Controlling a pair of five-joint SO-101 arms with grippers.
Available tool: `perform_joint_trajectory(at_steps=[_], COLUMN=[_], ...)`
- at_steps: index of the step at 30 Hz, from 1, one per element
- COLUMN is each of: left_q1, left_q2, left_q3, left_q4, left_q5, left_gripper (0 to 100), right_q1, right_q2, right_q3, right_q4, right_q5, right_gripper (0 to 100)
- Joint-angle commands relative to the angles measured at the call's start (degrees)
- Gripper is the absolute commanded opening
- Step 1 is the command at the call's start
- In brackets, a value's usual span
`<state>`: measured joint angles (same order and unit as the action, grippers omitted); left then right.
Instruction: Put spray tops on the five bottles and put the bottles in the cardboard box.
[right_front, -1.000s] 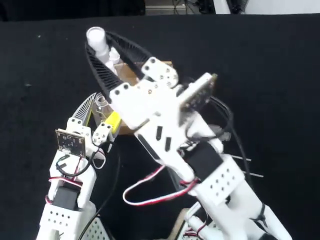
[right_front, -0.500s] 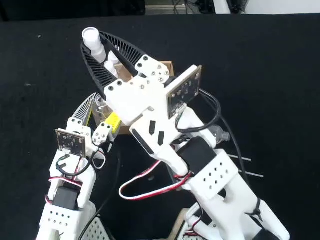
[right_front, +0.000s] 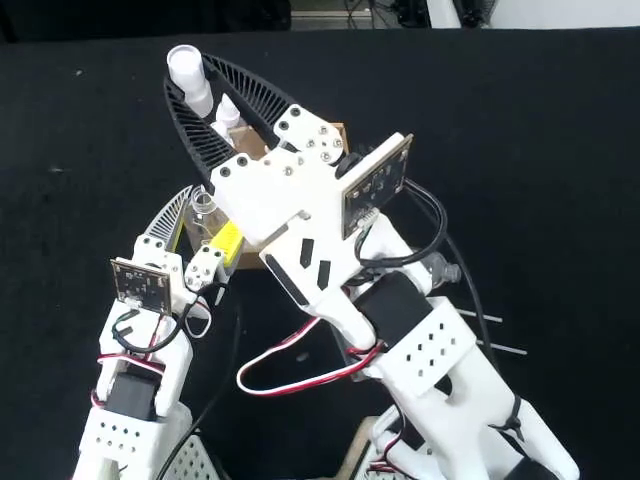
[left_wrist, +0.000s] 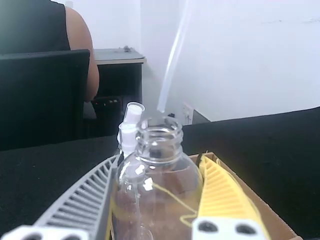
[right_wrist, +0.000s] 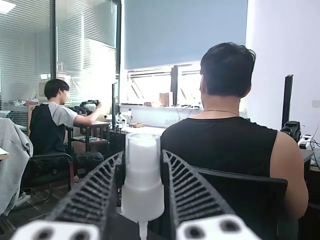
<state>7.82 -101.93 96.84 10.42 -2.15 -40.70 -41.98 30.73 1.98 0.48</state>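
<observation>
Right arm turned slightly. Right pincer (right_front: 190, 85) clamped on top (right_front: 188, 70), high over box (left_wrist: 252, 195). Left pincer (left_wrist: 160, 160) clamped on open bottle (left_wrist: 155, 175) by box. Judged: capping underway; boxing pending.

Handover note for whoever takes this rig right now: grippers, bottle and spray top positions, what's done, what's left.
Left gripper: shut on an uncapped clear bottle, upright at the cardboard box.
Right gripper: shut on a spray top above it; dip tube ends just over the neck, not yet in.
Done: another white top stands behind the bottle; boxed count unclear.
Left: seat this top, box the bottle, finish the rest.
</observation>
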Motion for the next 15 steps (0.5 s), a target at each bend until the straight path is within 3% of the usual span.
perform_joint_trajectory(at_steps=[1,15], left_q1=[0.3,-0.1], left_q2=[0.1,0.1], left_q3=[0.7,0.7], left_q4=[-1.5,-1.4], left_q5=[-0.3,-0.5], left_gripper=[3,3], right_q1=[0.4,-1.4], right_q2=[0.3,0.3], right_q3=[-0.6,3.4], right_q4=[-1.6,-1.5], right_q5=[-0.3,0.1], right_gripper=[1.2,1.2])
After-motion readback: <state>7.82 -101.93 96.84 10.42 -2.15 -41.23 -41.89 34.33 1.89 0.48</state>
